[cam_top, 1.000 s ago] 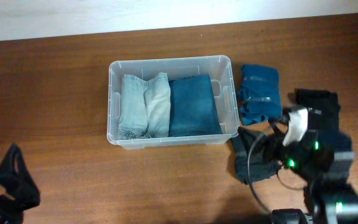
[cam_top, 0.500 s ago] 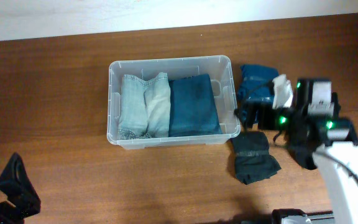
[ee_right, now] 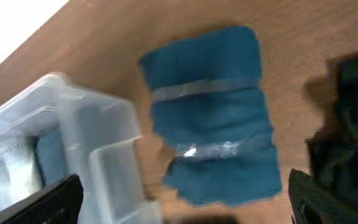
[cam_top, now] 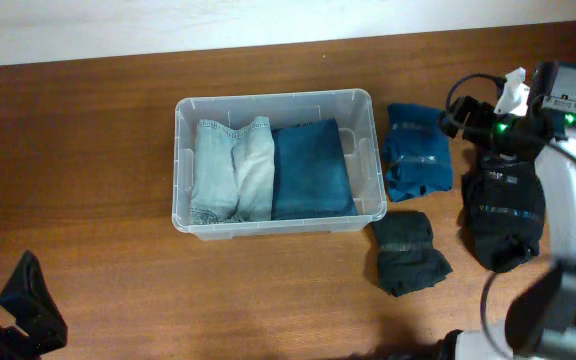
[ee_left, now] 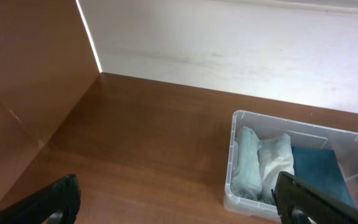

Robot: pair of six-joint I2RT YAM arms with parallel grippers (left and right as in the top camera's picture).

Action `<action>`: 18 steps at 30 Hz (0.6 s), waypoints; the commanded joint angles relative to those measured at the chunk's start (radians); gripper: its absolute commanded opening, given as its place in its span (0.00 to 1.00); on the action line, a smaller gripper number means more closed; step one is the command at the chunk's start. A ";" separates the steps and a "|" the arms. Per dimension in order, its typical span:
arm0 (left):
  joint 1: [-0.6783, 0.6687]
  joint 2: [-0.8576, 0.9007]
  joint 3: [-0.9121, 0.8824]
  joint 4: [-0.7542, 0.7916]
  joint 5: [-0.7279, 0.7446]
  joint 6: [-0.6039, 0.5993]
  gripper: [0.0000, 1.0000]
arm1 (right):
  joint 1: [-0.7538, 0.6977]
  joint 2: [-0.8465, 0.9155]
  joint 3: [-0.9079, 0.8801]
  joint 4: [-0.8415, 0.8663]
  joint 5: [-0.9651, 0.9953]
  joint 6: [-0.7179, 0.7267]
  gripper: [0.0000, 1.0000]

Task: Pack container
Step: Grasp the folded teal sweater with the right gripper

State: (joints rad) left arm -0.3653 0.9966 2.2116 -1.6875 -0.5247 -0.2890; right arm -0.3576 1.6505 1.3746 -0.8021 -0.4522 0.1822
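Packing looks partway done. The container [cam_top: 179, 160], a clear plastic bin with rounded corners and a rolled rim, sits at the centre of the overhead view. It holds pale folded jeans [cam_top: 230, 168] on its left and a darker blue pair [cam_top: 313, 170] on its right.

The right gripper [ee_right: 182, 198] hovers, jaws spread wide, over the teal folded garment [cam_top: 418, 150] just right of the bin. The next move probably calls for lowering and pinching that bundle.

The left gripper [ee_left: 176, 202] sits at lower left, spread and empty.

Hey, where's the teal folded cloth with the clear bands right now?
Overhead view, right side: the teal folded cloth lies on the table between the container and the large black bundle, with a smaller black bundle below it in the picture.
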 commanded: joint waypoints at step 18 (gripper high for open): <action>0.002 0.002 0.002 0.000 -0.006 -0.010 1.00 | -0.036 0.367 0.015 0.132 -0.115 -0.127 0.98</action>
State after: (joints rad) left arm -0.3653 0.9966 2.2116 -1.6871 -0.5247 -0.2890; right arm -0.3904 1.9968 1.3746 -0.6617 -0.5659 0.1074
